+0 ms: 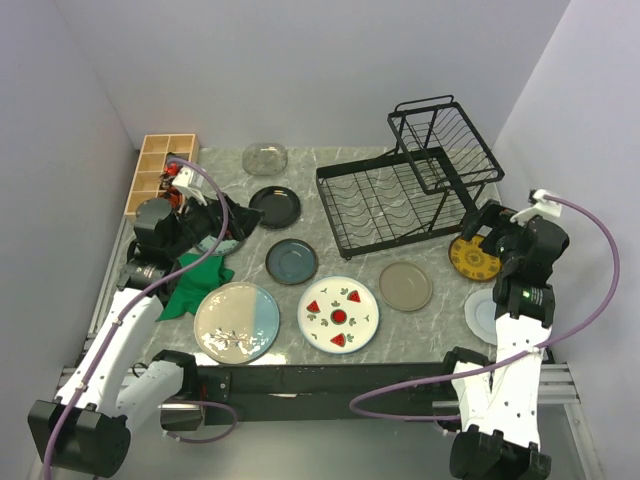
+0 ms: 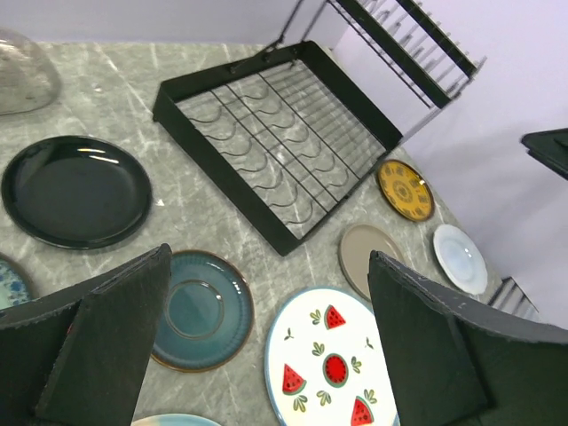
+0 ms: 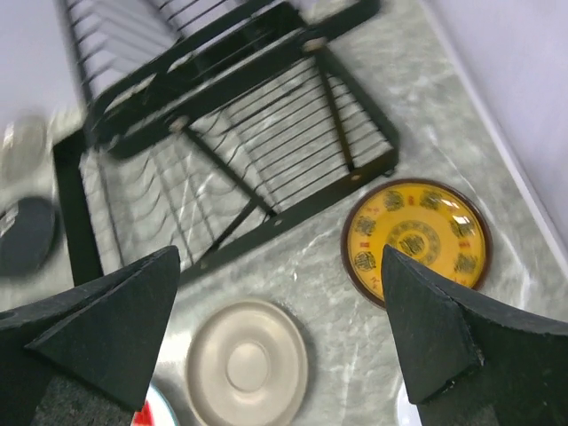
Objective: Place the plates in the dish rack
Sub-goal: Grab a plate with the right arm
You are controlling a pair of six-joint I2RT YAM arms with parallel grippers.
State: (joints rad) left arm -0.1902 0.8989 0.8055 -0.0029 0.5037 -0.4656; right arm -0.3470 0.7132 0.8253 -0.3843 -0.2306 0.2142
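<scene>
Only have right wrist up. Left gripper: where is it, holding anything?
Observer: The left gripper is open and empty, hovering at the left near the black plate.
Operator: Anything besides plates over there?
Observer: A green cloth, just left of the cream-and-blue plate.
Operator: Any plate at the back I'd miss?
Observer: A clear glass plate at the far edge, left of the rack.
</scene>
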